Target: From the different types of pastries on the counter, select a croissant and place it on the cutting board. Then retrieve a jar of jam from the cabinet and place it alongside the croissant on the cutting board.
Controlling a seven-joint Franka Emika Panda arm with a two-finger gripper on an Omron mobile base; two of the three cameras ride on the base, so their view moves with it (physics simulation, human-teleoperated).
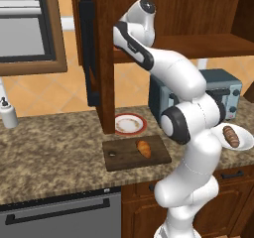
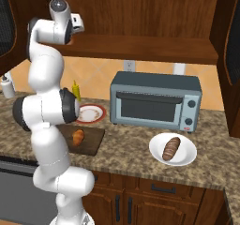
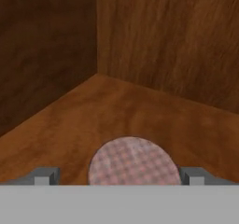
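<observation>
In the left base view, we see the arm reach up and into the cabinet (image 1: 149,14), where its hand goes behind the cabinet's side wall; the jaws are hidden here. Well below the hand, the croissant (image 1: 144,148) lies on the board (image 1: 121,157), toward the board's right half. The board rests on the counter (image 1: 44,152). A red-rimmed plate (image 1: 130,124) sits just behind the board, and a white plate (image 1: 244,142) with the brown pastry (image 1: 230,136) sits far to the right of it, in front of the toaster oven (image 1: 230,95). A white bottle (image 1: 8,113) stands at the far left of the counter.

In the right base view, we see the hand at the left end of the cabinet shelf (image 2: 140,48), with the fingers hidden behind the wrist. The croissant (image 2: 78,137) lies on the board (image 2: 91,142) far below the hand. The brown pastry (image 2: 171,148) lies on its white plate (image 2: 185,161) to the right, in front of the toaster oven (image 2: 154,102).

In the hand view, we see the two fingertips (image 3: 45,175) set apart, one at each side of the jar (image 3: 134,161). The gripper (image 3: 119,178) stands open around the jar's checked lid, which sits between the tips. A clear gap shows between the lid and the left tip, so the jaws are not clamped. The jar stands on the shelf (image 3: 140,111), near the inner corner of the cabinet (image 3: 163,36), which lies ahead of the jaws.
</observation>
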